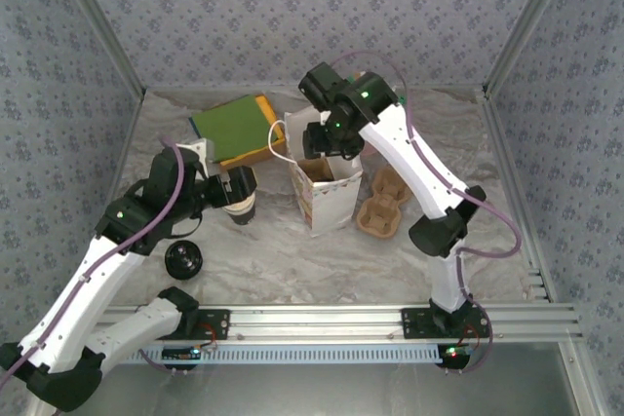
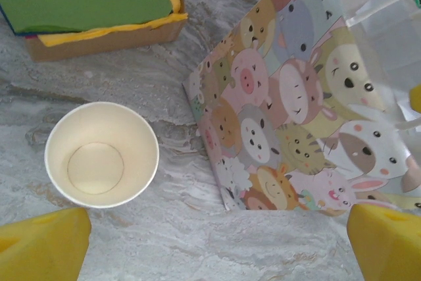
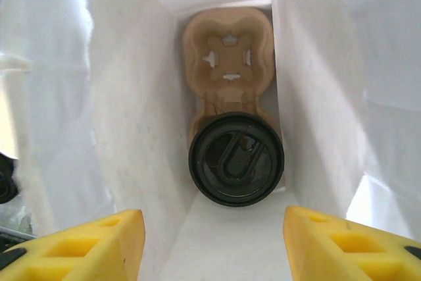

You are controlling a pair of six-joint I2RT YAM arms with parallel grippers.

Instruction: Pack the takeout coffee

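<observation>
The takeout coffee (image 3: 237, 159), a cup with a round black lid, stands in the near pocket of a brown cardboard carrier (image 3: 228, 51) at the bottom of the white bag (image 3: 118, 97). My right gripper (image 3: 214, 248) hangs over the bag's mouth (image 1: 327, 192), above the coffee. Its yellow fingers (image 3: 79, 248) stand open and apart from the lid, with nothing between them. My left gripper (image 2: 217, 248) is open over bare table, between a lidless cream-lined cup (image 2: 102, 154) and the bag's cartoon-animal side (image 2: 302, 116).
A second cardboard cup carrier (image 1: 383, 207) lies to the right of the bag. A loose black lid (image 1: 183, 260) lies near the left arm. At the back left stands a box with a green top (image 1: 234, 129). Patterned walls close off the table.
</observation>
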